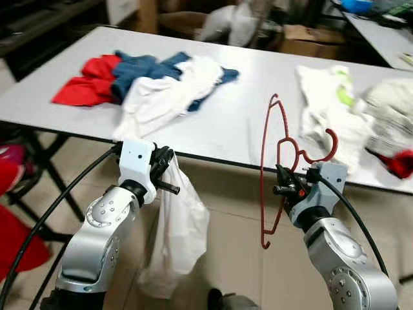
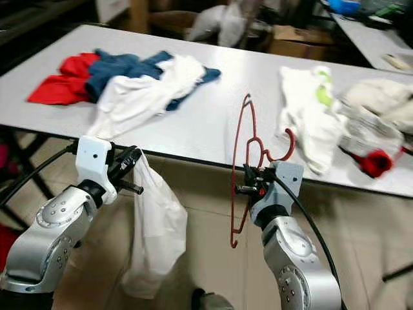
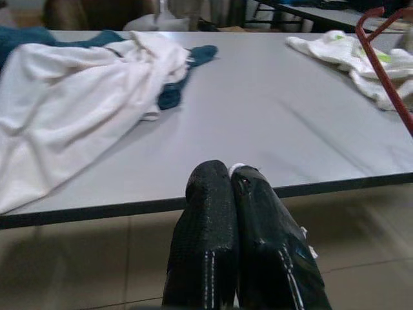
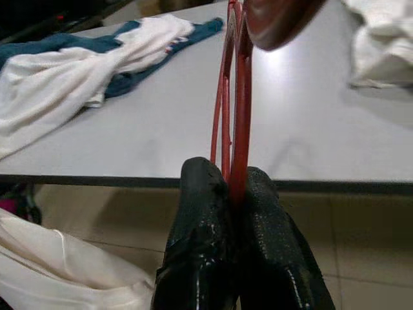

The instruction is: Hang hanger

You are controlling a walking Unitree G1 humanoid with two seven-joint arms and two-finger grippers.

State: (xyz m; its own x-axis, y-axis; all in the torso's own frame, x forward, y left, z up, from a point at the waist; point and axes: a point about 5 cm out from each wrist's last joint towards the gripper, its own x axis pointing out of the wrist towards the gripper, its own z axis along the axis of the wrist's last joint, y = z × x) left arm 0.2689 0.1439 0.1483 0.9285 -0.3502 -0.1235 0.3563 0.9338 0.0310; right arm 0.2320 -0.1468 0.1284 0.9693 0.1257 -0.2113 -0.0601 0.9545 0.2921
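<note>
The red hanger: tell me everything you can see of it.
The thin red plastic-looking hanger is held edge-on in front of the grey table's near edge, over the tiled floor. Its frame stands nearly vertical, one end up by the tabletop, the other hanging below the table edge, and its curved hook points toward the robot's right. The right gripper pinches its thin bars between shut jaws. It seems to touch nothing else and carries no garment.

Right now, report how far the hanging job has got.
Done: the right gripper is shut on the red hanger, and the left gripper pinches a white garment that hangs down in front of the table edge.
In hand: both are held up before the table.
Left: the garment is not on the hanger, and nothing is hung.
</note>
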